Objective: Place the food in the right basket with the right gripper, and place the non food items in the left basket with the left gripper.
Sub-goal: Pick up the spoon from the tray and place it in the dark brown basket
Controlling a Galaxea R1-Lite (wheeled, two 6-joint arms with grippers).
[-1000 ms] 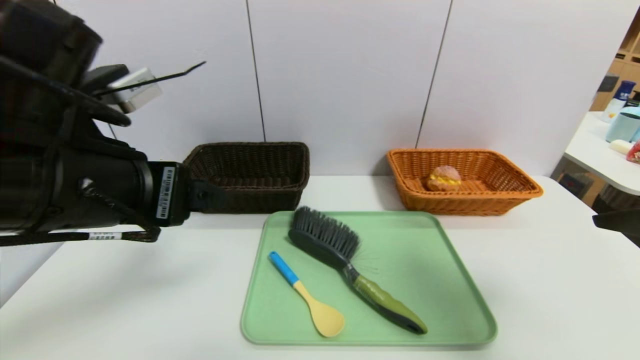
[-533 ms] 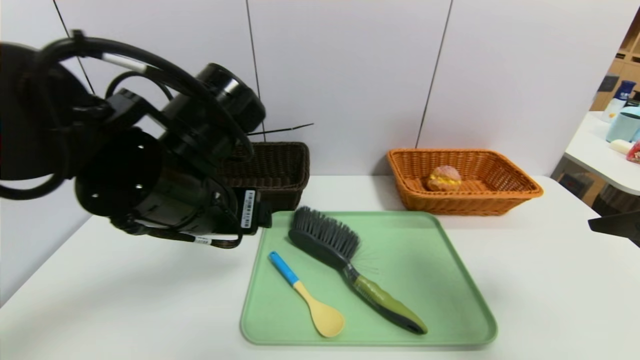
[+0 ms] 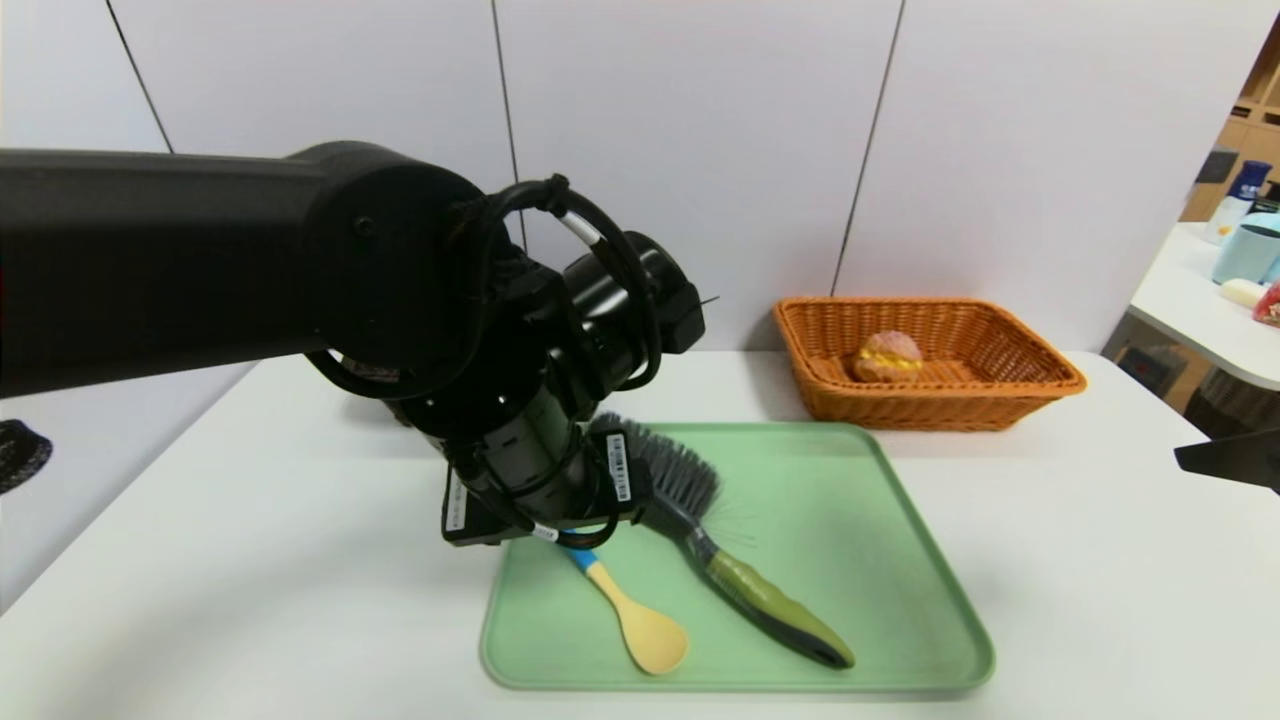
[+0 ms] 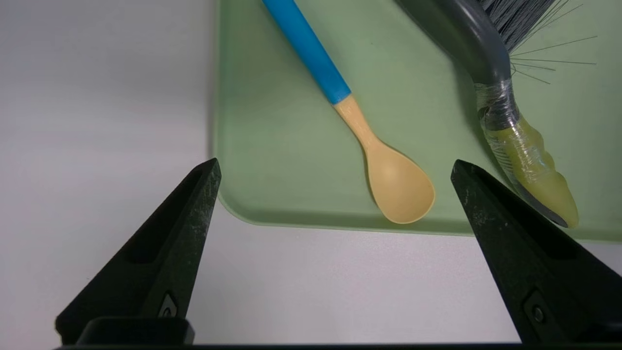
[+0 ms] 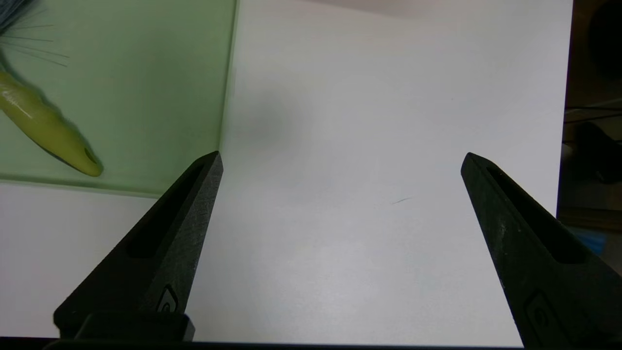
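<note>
Once the left gripper (image 4: 335,167) had swung over the tray (image 3: 900,560), its wide-open fingers (image 4: 184,223) hovered above the spoon (image 4: 384,170), ready to descend.

You are looking at an indoor test or lab-like room: a plain white table (image 3: 1100,560) against pale wall panels (image 3: 690,150), and off to the right a second white counter (image 3: 1190,300) with bottles (image 3: 1235,200) and wooden shelving (image 3: 1245,130).
</note>
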